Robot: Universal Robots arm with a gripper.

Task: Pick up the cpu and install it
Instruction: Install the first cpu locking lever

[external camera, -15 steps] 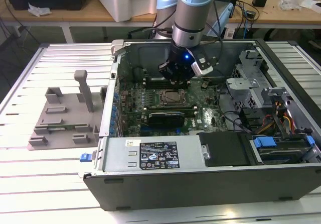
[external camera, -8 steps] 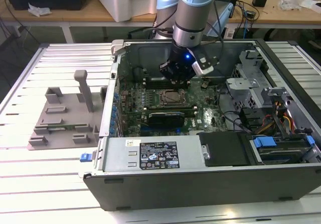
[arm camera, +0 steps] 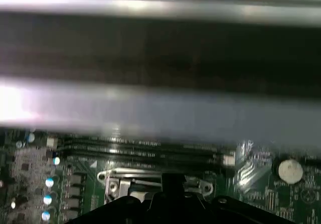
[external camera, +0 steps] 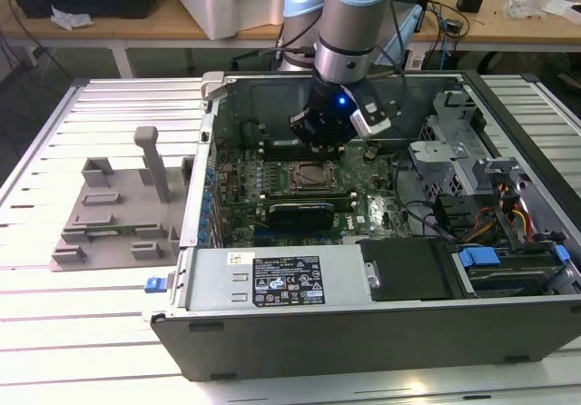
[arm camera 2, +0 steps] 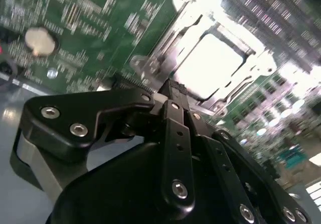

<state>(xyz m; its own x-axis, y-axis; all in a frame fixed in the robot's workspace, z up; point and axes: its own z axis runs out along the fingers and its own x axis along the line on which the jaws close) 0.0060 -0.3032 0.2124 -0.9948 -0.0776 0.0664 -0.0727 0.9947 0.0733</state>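
Observation:
The cpu point(arm camera 2: 208, 66) is a pale silvery square lying flat inside the metal-framed socket point(arm camera 2: 165, 58) of the green motherboard point(external camera: 363, 210). In the exterior view the cpu point(external camera: 304, 177) sits mid-board inside the open computer case point(external camera: 363, 332). My gripper point(external camera: 320, 146) hangs just above the socket's far edge, slightly toward the case's back wall. In both wrist views its black fingers meet in a single tip, so the gripper point(arm camera 2: 170, 87) is shut, with nothing seen between the pads. That gripper point(arm camera: 173, 181) tip hovers over the socket frame, beside the cpu rather than on it.
A grey plastic tray with upright posts point(external camera: 118, 214) stands outside the case on the exterior view's left. The power supply point(external camera: 290, 282) lines the near wall. A drive cage point(external camera: 454, 151) and cables point(external camera: 508, 214) fill the right. Memory slots point(arm camera: 140, 148) and a coin battery point(arm camera: 290, 170) flank the socket.

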